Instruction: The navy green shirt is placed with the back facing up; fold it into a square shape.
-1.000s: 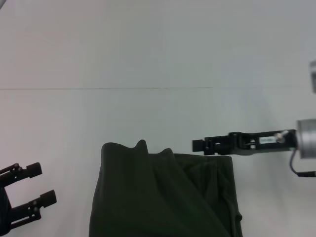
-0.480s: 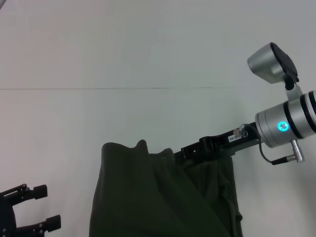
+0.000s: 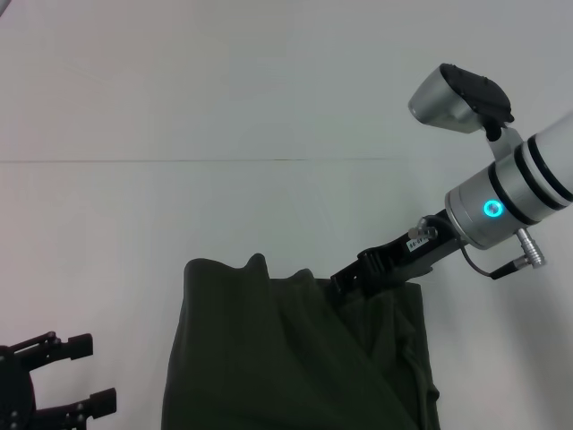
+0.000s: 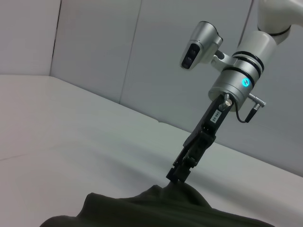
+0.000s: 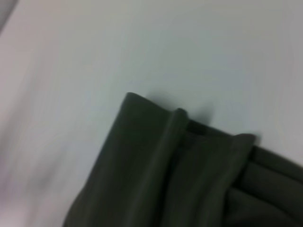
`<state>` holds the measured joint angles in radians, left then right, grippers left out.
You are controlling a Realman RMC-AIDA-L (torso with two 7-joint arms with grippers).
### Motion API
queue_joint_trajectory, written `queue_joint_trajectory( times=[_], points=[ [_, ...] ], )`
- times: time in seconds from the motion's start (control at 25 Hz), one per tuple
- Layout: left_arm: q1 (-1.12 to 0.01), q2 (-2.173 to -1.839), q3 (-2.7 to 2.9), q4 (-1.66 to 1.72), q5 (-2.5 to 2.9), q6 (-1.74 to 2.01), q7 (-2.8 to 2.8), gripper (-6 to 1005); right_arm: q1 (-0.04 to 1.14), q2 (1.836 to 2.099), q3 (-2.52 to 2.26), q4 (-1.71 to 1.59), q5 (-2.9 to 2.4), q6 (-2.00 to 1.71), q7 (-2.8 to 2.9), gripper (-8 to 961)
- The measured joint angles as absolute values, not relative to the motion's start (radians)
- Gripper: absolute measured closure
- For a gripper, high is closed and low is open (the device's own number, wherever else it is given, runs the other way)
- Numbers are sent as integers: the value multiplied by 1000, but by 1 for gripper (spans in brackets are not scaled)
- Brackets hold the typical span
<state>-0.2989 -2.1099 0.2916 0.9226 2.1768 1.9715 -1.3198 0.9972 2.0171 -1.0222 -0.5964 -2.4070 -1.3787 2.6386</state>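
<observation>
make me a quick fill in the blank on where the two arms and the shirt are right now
1. The right tool reaches down to the far edge of the navy green shirt, whose colour is dark olive-____.
2. The left tool sits by the near left corner of the head view, its fingers spread ____ and holding nothing.
3. The shirt lies on a plain ____ table.
4. A ring light on the right arm's wrist glows ____.

Missing words: green; open; white; blue
</observation>
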Motion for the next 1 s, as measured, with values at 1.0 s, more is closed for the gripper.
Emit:
queue_joint_trajectory(
  times=[1.0],
  points=[
    [-300, -2104, 267, 836, 2152, 1967, -1318, 145, 981, 2093, -1033, -571, -2421, -1272, 2606, 238]
  ],
)
